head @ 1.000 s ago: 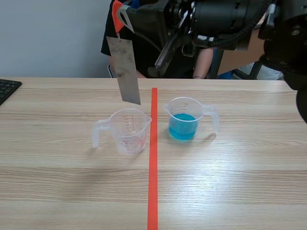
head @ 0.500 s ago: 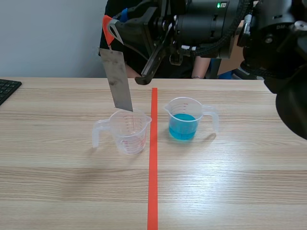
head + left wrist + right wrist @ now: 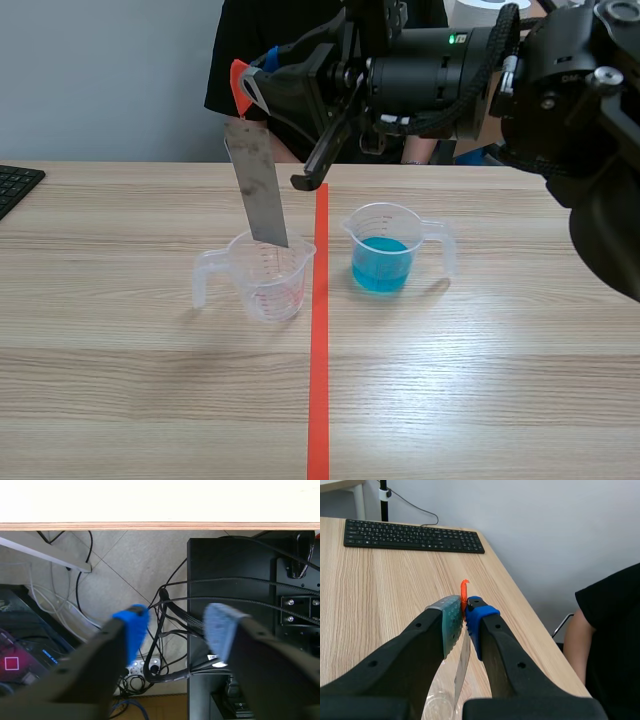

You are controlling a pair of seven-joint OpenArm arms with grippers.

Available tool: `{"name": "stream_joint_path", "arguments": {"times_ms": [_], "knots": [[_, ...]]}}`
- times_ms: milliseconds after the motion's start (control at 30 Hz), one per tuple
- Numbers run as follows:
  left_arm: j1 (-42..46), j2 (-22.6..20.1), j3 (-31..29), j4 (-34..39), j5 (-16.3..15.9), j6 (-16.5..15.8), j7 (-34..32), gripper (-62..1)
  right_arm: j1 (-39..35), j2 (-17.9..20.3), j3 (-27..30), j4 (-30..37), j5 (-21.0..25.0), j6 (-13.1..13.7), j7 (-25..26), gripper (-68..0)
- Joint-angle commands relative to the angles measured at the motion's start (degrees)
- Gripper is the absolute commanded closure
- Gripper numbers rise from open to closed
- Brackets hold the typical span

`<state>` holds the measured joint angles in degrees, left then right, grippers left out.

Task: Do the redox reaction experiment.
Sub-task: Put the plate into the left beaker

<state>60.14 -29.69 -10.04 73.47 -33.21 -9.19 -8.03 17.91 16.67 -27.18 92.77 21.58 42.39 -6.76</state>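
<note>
My right arm crosses the scene's top, and its gripper (image 3: pixel 250 95) is shut on the orange-tagged upper end of a grey metal strip (image 3: pixel 257 185). The strip hangs tilted, with its lower end just inside the mouth of an empty clear beaker (image 3: pixel 268 275) left of the tape line. A second clear beaker (image 3: pixel 385 250) holding blue liquid stands right of the line. In the right wrist view the strip (image 3: pixel 462 667) hangs from between the pads of the right gripper (image 3: pixel 464 615), with the beaker (image 3: pixel 437 707) below it. My left gripper (image 3: pixel 172 627) is open, facing cables under the table edge.
An orange-red tape line (image 3: pixel 318 350) runs down the table's middle. A black keyboard (image 3: pixel 15 185) lies at the far left edge, and in the right wrist view this keyboard (image 3: pixel 412 534) lies ahead of the gripper. A person in black (image 3: pixel 270 40) sits behind the table.
The right gripper has lowered the metal strip; its lower end, above the empty beaker one second ago, now sits in the beaker's mouth. Both beakers stayed put.
</note>
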Motion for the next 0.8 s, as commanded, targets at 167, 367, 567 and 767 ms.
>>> {"name": "stream_joint_path", "arguments": {"times_ms": [167,367,567,767], "knots": [[0.0,0.2,0.4,0.3,-0.2,-0.4,-0.8,-53.2,1.5,-0.2,-0.8,-1.2,-0.5,0.3,1.4,-1.7],[0.0,0.2,0.4,0.3,-0.2,-0.4,-0.8,-62.3,1.9,-0.2,-1.9,-4.7,-2.6,0.3,3.7,-1.7],[0.0,0.1,0.4,0.3,-0.2,-0.3,-0.8,-62.3,3.6,-0.4,-4.1,-11.6,-6.5,0.3,9.6,-1.7],[0.0,0.2,0.4,0.3,-0.2,-0.5,-0.7,-62.3,5.0,-1.9,-4.4,-17.8,-10.8,0.3,15.4,-1.7]]}}
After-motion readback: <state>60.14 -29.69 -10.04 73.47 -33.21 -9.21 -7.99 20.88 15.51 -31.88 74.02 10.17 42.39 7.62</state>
